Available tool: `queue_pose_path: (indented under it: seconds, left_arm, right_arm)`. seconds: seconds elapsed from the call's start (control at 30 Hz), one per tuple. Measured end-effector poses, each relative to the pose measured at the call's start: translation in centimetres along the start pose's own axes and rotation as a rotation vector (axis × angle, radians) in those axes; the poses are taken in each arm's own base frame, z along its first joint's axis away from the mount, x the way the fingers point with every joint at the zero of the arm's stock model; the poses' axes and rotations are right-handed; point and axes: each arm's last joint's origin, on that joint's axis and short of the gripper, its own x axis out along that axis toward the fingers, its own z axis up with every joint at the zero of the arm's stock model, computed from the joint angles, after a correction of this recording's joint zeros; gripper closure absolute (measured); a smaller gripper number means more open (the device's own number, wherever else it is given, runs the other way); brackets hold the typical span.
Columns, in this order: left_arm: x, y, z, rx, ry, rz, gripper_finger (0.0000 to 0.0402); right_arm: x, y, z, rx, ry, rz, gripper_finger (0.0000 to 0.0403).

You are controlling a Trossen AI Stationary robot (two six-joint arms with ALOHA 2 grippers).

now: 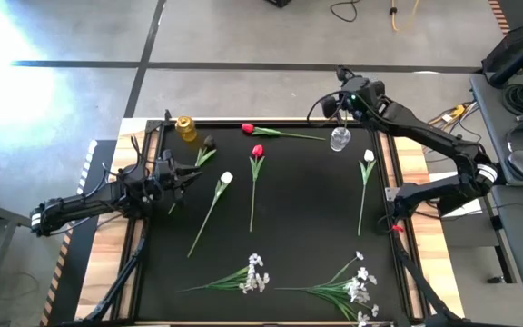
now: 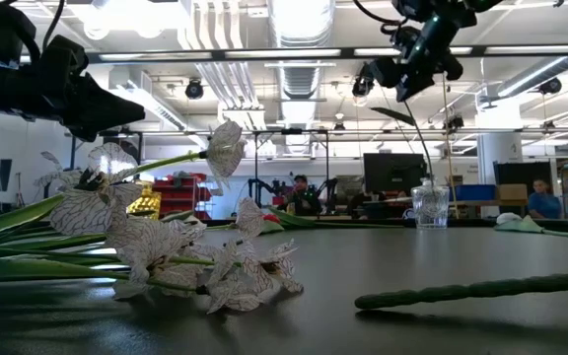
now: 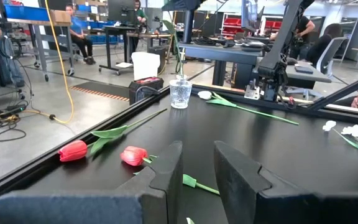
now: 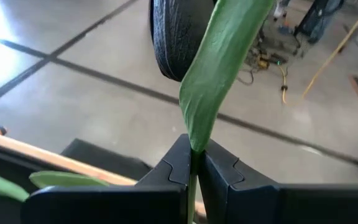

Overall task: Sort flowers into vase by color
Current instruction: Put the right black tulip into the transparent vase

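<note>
My right gripper (image 1: 344,102) is over the table's far edge, shut on a dark tulip (image 4: 174,37) above the clear glass vase (image 1: 340,139). The tulip's stem (image 2: 420,148) runs down into the glass (image 2: 429,207). My left gripper (image 1: 185,176) is open at the table's left side, beside another dark tulip (image 1: 209,143), and touches nothing. On the black mat lie two red tulips (image 1: 248,129) (image 1: 258,151), two white tulips (image 1: 226,179) (image 1: 368,156) and two sprays of small white blossoms (image 1: 255,272) (image 1: 357,289). A yellow vase (image 1: 186,127) stands at the far left. My right gripper pinches the dark tulip's green stem (image 4: 193,163) between its two fingers, just below a long leaf (image 4: 222,56) and the dark head. The flower is lifted clear of the table. It hangs below the fingers, with the lower end of its stem inside the glass vase.
Wooden table edges (image 1: 416,163) frame the black mat on both sides. A thick green stem (image 2: 481,289) and blossoms (image 2: 156,242) lie close to the low camera. People sit at desks in the room behind (image 2: 299,192). A red tulip's stem lies near the middle of the mat (image 1: 307,209).
</note>
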Motion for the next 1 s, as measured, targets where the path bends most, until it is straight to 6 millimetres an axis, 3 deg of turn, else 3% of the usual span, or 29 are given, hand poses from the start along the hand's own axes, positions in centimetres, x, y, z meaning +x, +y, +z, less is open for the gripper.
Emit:
queue_pose_path:
  seconds: [0.77,1.0]
  left_arm:
    - [0.0,0.0,0.0,0.000,0.000,0.000,0.0326]
    - [0.0,0.0,0.0,0.000,0.000,0.000,0.0326]
  right_arm:
    - [-0.1,-0.3,-1.4,0.024,0.128,-0.013,0.0388]
    - [-0.1,-0.2,-1.5,0.035,0.142,0.003,0.0334]
